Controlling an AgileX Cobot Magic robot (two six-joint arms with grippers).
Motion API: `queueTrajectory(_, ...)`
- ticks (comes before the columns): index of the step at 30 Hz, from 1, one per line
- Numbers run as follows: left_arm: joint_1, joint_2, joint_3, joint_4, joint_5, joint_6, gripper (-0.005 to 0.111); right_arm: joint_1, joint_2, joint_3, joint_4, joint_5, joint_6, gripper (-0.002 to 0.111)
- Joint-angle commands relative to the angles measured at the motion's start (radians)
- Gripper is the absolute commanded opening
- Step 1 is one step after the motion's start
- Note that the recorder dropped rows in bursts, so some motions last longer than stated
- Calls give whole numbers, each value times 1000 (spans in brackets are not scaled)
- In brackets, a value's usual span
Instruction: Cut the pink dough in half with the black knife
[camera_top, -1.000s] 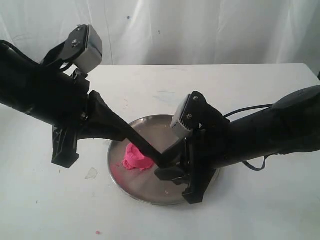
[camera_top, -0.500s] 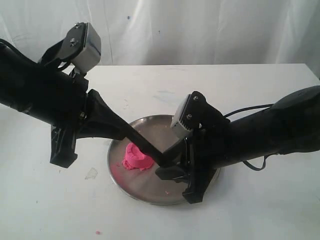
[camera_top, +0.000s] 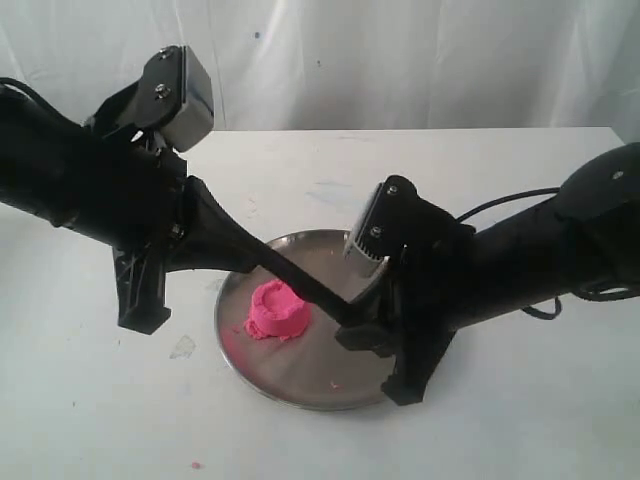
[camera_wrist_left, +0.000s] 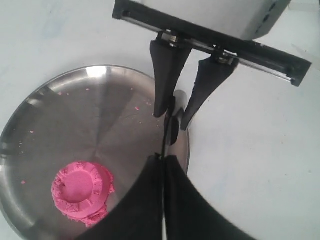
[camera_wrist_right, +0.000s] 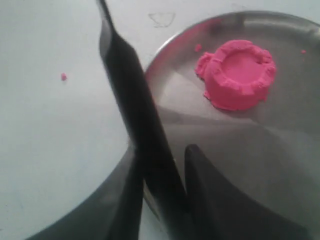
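The pink dough (camera_top: 275, 310) (camera_wrist_left: 80, 187) (camera_wrist_right: 237, 75) is one round dimpled lump on the left part of the steel plate (camera_top: 300, 375) (camera_wrist_left: 75, 100) (camera_wrist_right: 280, 140). The black knife (camera_top: 300, 285) (camera_wrist_left: 171, 127) (camera_wrist_right: 132, 90) hangs slanted above the plate, just right of the dough, spanning both grippers. My left gripper (camera_top: 262, 260) (camera_wrist_left: 163, 159) is shut on its thin end. My right gripper (camera_top: 350, 315) (camera_wrist_right: 164, 149) (camera_wrist_left: 171, 116) has its fingers closed in against the knife's thicker end over the plate's right side.
Pink crumbs (camera_top: 196, 465) (camera_wrist_right: 63, 76) lie on the white table in front of the plate. A small clear scrap (camera_top: 183, 347) (camera_wrist_right: 162, 19) sits left of the plate. A white curtain hangs behind the table.
The right gripper's fingers have closed in on the knife. Both arms and the knife have shifted slightly right, uncovering the dough.
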Motion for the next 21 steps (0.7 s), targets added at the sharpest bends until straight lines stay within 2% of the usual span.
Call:
queueTrajectory(1,11,-14,-3,69,-75,0,0,-14,-54,-30,-396,-73,401,0)
queueTrajectory(3,11,-14,-3,69,-77,-2,4,-14,-80,-59,-551,-38,545,0)
queueTrajectory(7,11,-14,-3,69,-98,-37,36,-14,-104,-72,-620,-12,617,0)
queueTrajectory(9,11,-16,-3,74,-120,-75,55,-14,-106,-72,-643,4,641,0)
queueTrajectory(10,11,-17,-3,79,-128,-88,58,-14,-106,-72,-651,7,646,0)
queueTrajectory(12,11,-19,-3,91,-143,-111,62,-14,-106,-72,-666,9,663,0)
queueTrajectory(17,13,-31,-3,98,-187,-158,62,-12,-106,-76,-710,69,667,0)
queueTrajectory(21,13,-35,-3,-5,-187,-158,62,-9,-106,-94,-717,115,667,0)
